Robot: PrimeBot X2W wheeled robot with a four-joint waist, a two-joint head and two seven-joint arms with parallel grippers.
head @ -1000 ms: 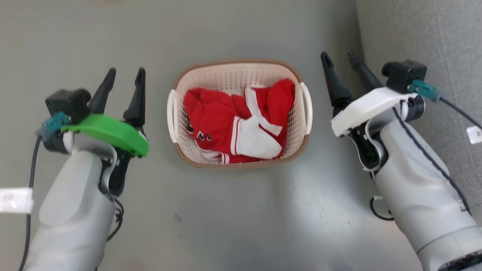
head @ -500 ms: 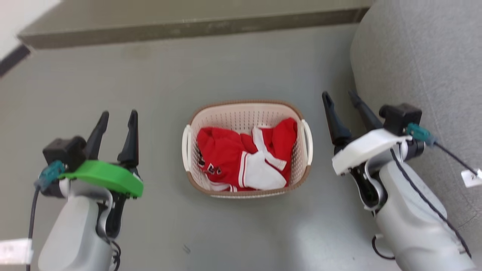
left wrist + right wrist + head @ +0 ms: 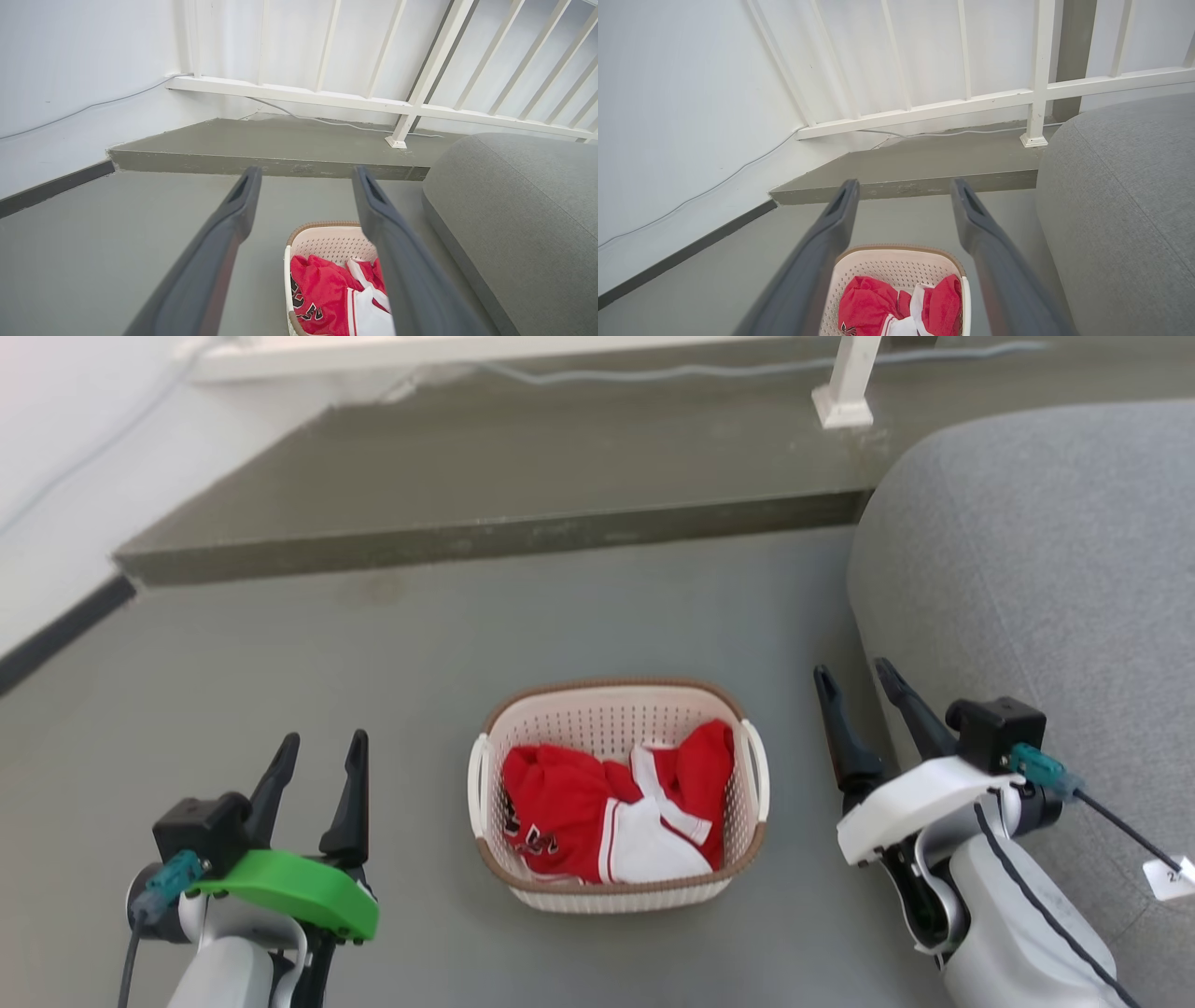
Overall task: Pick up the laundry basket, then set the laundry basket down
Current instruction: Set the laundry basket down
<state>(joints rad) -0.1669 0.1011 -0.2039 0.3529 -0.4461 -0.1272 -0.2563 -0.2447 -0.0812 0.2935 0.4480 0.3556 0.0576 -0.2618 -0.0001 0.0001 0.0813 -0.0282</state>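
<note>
Cream plastic under a brown rim, the laundry basket (image 3: pixel 597 723) stands on the grey floor (image 3: pixel 308 663) between the arms, with a red and white garment (image 3: pixel 579 798) inside. Since a second ago the whole head view has swung upward to take in the step (image 3: pixel 467 537), so the camera moved, not the basket. The left gripper (image 3: pixel 325 739) and right gripper (image 3: pixel 851 668) still flank it, fingers spread and empty, well apart from the handles; no lift seems under way, and the robot looks to be rising away.
</note>
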